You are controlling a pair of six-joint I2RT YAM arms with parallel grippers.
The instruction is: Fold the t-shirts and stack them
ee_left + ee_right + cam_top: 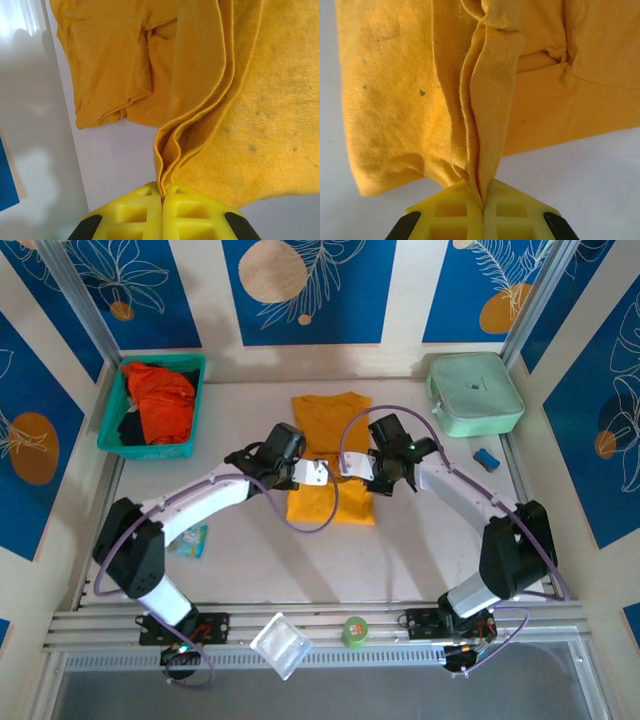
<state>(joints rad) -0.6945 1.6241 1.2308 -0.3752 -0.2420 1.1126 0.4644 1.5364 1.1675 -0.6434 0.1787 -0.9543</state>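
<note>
- We see the golden mustard-yellow cloth t-shirt (331, 420) lying as a long, narrow strip in the middle of the white worktop (250, 565), running from the far side toward the arm bases.
- Both arms reach in over the middle of this strip, the left from the left and the right from the right, and their wrists almost meet above it.
- In the left wrist view, the yellow left fingers (149, 201) are pressed together on a bunched, several-layered edge of the mustard shirt (260, 100). No gap shows between them beyond the cloth.
- In the right wrist view, the yellow right fingers (468, 202) are likewise closed tight on a gathered fold of the same shirt (395, 100). The cloth spreads away from the pinch in both directions.
- A folded sleeve shows beyond each pinched edge, lying on the pale worktop.
- The bright red-orange cloth t-shirt (162, 398) sits crumpled in the teal plastic basket (150, 452) at the far left corner, on top of something dark, well apart from the arms.
- A mint-green box (473, 393) sits at the far right corner, with a small blue object (487, 458) near it.
- A green tape roll (355, 631) and a clear plastic container (280, 645) lie at the near edge, between the arm bases.
</note>
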